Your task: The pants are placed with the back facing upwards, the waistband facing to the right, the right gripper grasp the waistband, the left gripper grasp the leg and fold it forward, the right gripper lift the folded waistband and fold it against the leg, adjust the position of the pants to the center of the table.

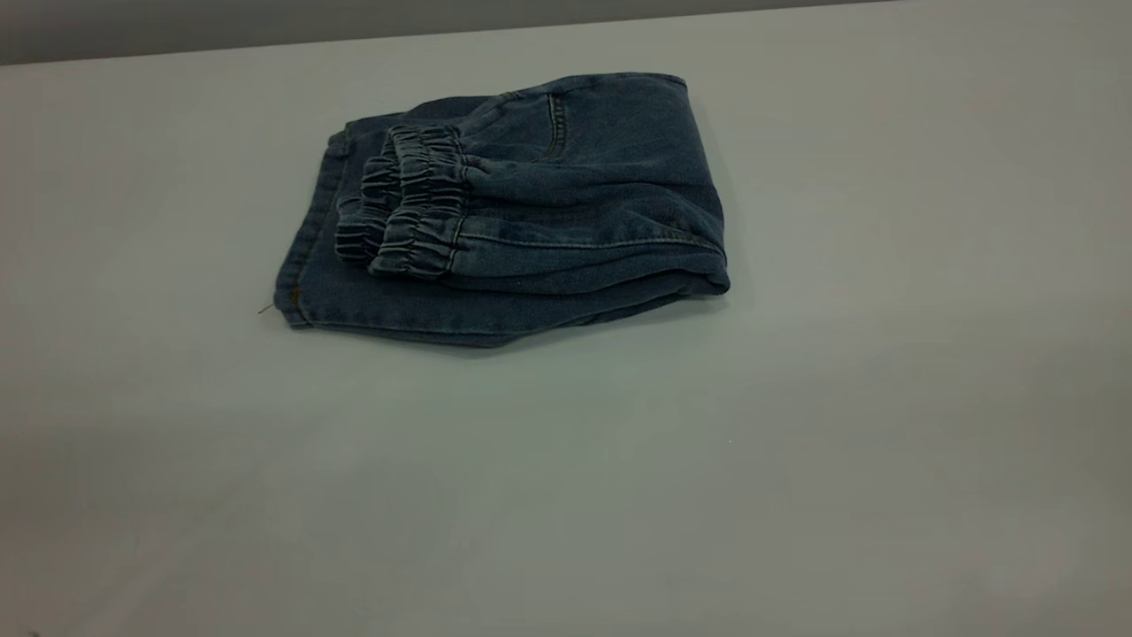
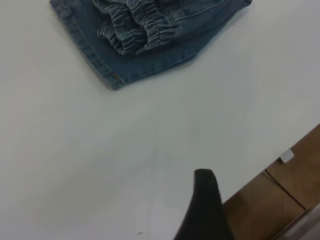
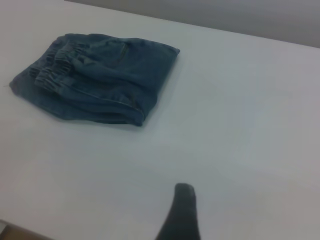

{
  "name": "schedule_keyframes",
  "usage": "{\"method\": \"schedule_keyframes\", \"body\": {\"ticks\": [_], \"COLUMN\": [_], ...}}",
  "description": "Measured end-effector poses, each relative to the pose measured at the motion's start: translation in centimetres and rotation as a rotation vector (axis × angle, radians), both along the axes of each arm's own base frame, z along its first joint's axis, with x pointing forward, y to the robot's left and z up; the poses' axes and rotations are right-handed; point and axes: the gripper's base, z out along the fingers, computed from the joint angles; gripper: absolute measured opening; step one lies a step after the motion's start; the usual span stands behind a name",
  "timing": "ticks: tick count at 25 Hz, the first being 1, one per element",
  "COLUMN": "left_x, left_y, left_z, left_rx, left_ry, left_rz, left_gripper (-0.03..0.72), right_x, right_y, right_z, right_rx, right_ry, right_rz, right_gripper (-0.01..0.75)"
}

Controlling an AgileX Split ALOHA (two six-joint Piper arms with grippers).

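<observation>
The pants (image 1: 566, 203) lie folded into a compact blue denim bundle on the white table (image 1: 619, 487), a little behind and left of its middle. The ruffled waistband (image 1: 416, 203) is doubled over on top and faces left. A leg layer with a stitched hem (image 1: 305, 257) sticks out beneath it; no print shows. Neither arm appears in the exterior view. My left gripper (image 2: 205, 210) hovers high near the table's edge, far from the pants (image 2: 150, 45). My right gripper (image 3: 181, 215) sits well back from the pants (image 3: 100, 85) and touches nothing.
The table's edge and brown floor (image 2: 270, 200) lie right beside the left gripper. A grey wall (image 1: 177, 26) runs behind the table's far edge. Bare tabletop surrounds the bundle on all sides.
</observation>
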Motion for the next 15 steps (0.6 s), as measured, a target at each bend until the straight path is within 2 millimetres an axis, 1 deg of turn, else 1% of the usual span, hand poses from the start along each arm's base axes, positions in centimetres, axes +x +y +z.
{"method": "schedule_keyframes", "body": {"ticks": [11,13,15], "left_x": [0.0,0.06,0.11], "left_y": [0.03,0.11,0.32], "left_z": [-0.02,0.0,0.02], "left_rx": [0.0,0.0,-0.004], "left_ry": [0.004,0.003,-0.002], "left_rz": [0.01,0.047,0.121], "left_gripper": [0.498,0.498,0.498], "right_x": [0.0,0.0,0.0], "right_y": [0.01,0.01,0.03], "right_z": [0.0,0.0,0.0], "right_rx": [-0.001,-0.002,-0.001], "right_ry": [-0.001,-0.001,-0.001], "right_rz": [0.002,0.003,0.001], "right_gripper": [0.569,0.569,0.569]}}
